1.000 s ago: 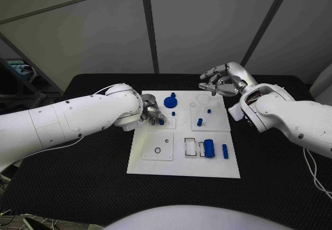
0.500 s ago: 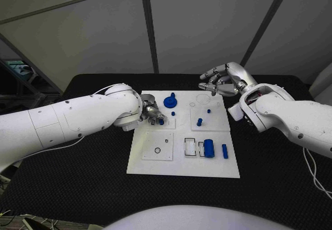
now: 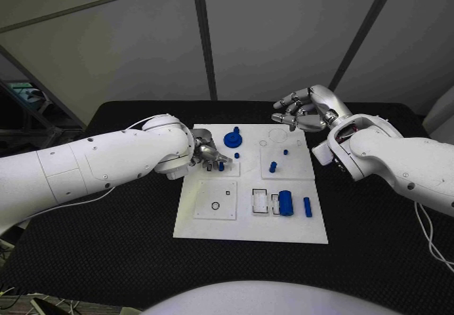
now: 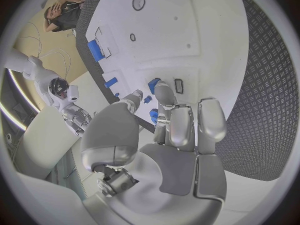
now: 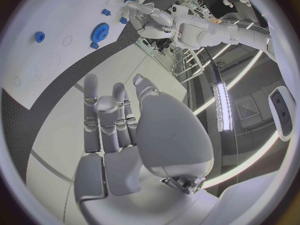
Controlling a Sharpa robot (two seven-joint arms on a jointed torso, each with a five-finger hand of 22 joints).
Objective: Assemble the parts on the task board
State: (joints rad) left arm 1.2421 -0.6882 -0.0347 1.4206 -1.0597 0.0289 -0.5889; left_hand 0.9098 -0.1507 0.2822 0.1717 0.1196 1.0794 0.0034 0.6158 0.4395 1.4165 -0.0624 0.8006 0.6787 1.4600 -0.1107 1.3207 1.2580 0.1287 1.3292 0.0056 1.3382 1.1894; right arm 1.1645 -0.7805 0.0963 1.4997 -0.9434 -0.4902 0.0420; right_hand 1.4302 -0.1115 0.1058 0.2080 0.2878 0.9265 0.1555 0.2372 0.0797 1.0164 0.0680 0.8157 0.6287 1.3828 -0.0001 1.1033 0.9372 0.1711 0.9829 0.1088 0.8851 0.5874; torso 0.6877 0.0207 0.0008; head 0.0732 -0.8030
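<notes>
- The task board [image 3: 254,226] lay in the middle of the black table [image 3: 104,249].
- The left hand [image 3: 207,156] sat over the board's left edge, its fingers at a small blue part [image 3: 220,166].
- The right hand [image 3: 303,110] hovered above the board's far right corner, fingers curled, holding nothing.
- A blue gear [image 3: 233,138] lay near the board's far edge.
- A blue cylinder [image 3: 286,203] lay toward the board's near right part.

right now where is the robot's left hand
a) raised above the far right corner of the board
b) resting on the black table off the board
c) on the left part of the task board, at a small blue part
c: the left hand sits over the left side of the task board, fingers just beside a small blue part.
</notes>
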